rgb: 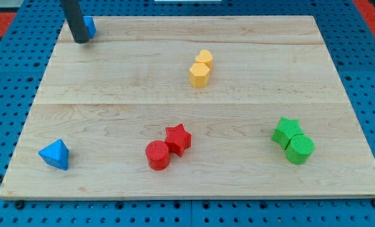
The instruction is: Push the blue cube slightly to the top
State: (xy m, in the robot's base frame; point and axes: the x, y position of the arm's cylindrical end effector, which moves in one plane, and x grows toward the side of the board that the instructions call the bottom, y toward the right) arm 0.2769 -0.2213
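The blue cube [89,26] sits at the top left corner of the wooden board [111,113], mostly hidden behind my rod. My tip [80,40] rests on the board right against the cube's lower left side. Only the cube's right edge shows past the rod.
A blue pyramid-like block [54,154] lies at the bottom left. A red cylinder [157,155] and red star [178,139] touch at bottom centre. Two yellow blocks [201,68] sit together at upper centre. A green star [286,131] and green cylinder [299,149] sit at the right.
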